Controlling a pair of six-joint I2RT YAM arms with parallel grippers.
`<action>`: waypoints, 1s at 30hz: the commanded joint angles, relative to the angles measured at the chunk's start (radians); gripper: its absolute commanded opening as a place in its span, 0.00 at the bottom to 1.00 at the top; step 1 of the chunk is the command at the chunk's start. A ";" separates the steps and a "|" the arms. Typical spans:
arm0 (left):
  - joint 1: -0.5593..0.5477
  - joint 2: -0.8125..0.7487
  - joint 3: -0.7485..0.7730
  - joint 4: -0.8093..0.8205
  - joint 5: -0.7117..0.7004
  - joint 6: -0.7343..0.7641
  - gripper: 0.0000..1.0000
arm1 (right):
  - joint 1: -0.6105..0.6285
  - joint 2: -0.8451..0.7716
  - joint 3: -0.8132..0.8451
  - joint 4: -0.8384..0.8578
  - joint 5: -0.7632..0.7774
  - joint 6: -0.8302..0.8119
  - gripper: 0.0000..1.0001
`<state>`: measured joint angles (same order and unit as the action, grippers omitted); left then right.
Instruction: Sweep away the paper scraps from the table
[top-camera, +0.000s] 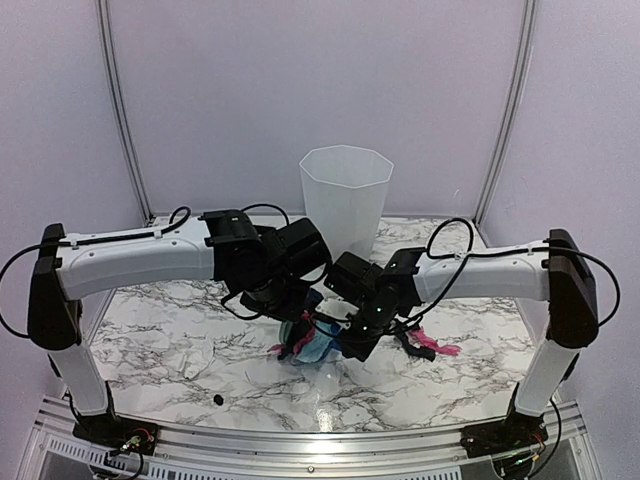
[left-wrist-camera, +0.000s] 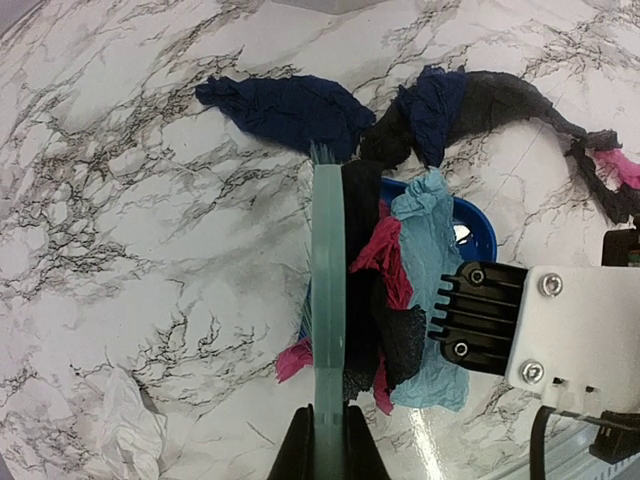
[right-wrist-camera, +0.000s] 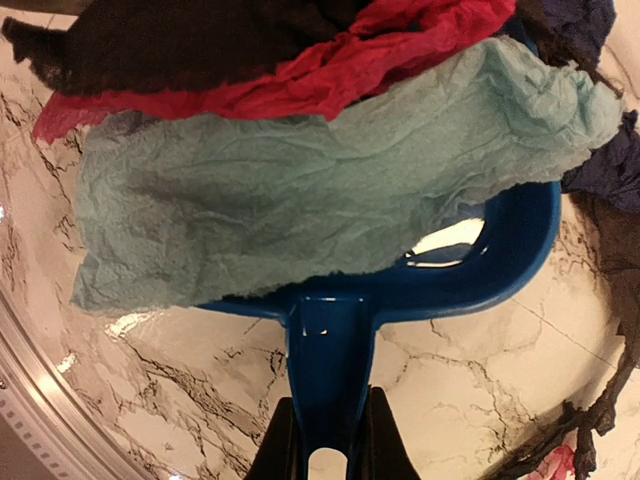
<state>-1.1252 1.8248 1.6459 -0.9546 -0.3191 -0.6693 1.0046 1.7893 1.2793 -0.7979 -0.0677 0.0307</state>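
Left wrist view: my L gripper (left-wrist-camera: 327, 447) clenched on pale green brush (left-wrist-camera: 327, 290), which touches paper scraps (left-wrist-camera: 425, 260) heaped in blue dustpan (left-wrist-camera: 480, 228); navy & black scraps lie just beyond on table (left-wrist-camera: 140, 200). Right wrist view: my R gripper (right-wrist-camera: 327, 440) clamps dustpan handle.

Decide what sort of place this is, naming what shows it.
Probably a robot lab test booth: plain walls with metal posts enclose a marble table, two arms are bolted at its edge, and paper scraps, brush and dustpan look staged.
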 joint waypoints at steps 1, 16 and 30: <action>-0.002 -0.069 0.024 -0.061 -0.066 -0.030 0.00 | -0.006 -0.077 0.016 0.036 0.026 0.016 0.00; -0.002 -0.202 0.124 -0.126 -0.164 -0.036 0.00 | -0.006 -0.121 0.169 -0.050 0.131 0.032 0.00; 0.006 -0.218 0.225 -0.190 -0.295 -0.046 0.00 | -0.006 -0.091 0.280 -0.122 0.183 0.061 0.00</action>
<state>-1.1252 1.6363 1.8183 -1.0916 -0.5392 -0.7155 1.0046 1.6886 1.5208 -0.8982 0.0898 0.0746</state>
